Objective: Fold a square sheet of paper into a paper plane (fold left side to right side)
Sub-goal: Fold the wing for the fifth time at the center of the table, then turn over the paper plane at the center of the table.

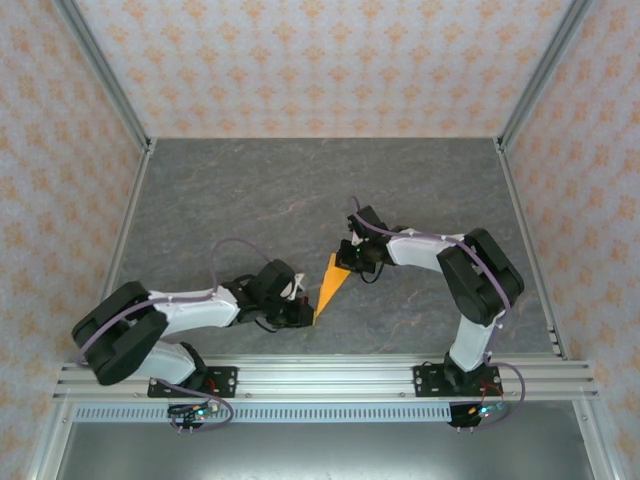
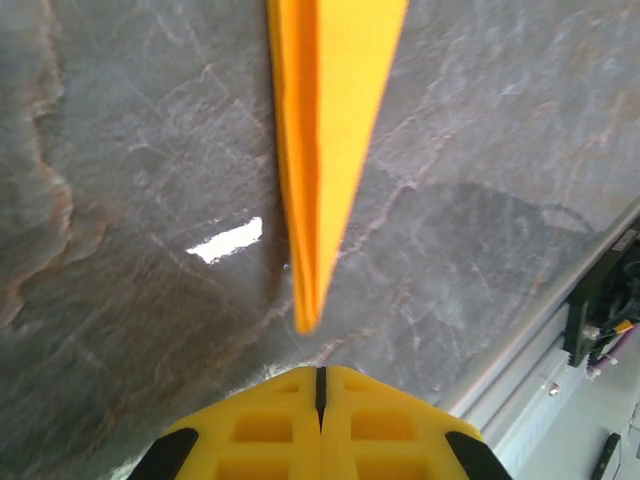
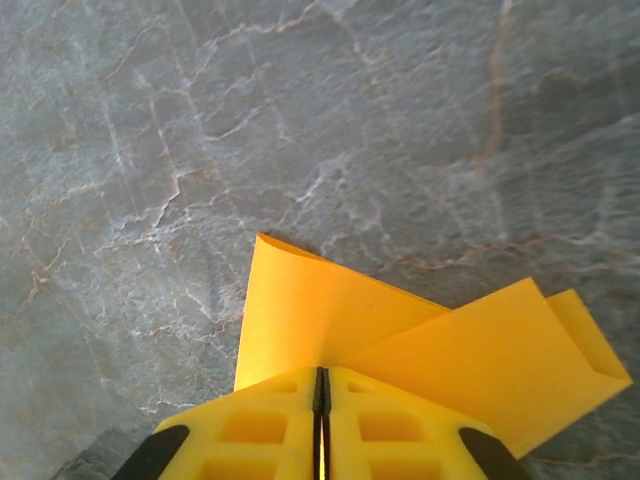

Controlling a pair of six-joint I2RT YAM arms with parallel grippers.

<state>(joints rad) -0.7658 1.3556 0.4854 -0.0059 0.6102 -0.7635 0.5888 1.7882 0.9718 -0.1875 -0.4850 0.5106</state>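
Overhead, the paper plane (image 1: 330,288) lies as a slim orange dart near the middle of the grey stone-patterned table (image 1: 250,190), strung between the two arms. Its long axis runs on a diagonal. The wide tail is up by the right gripper (image 1: 350,262), and the sharp nose points down and to the left, toward the near rail and the left gripper (image 1: 303,313). From up there you can't make out how either set of fingers stands; the wrist cameras settle that. The left wrist view looks straight up the length of the plane (image 2: 325,150). Its blurred nose ends just ahead of the left gripper (image 2: 320,385), whose yellow pads are pressed together on nothing, with a small gap to the paper. The right wrist view gives the tail end, where two orange flaps (image 3: 400,330) spread left and right from the tip of the right gripper (image 3: 321,385). Its pads meet at a hairline seam, and the paper runs right into that seam, so it looks pinched there.
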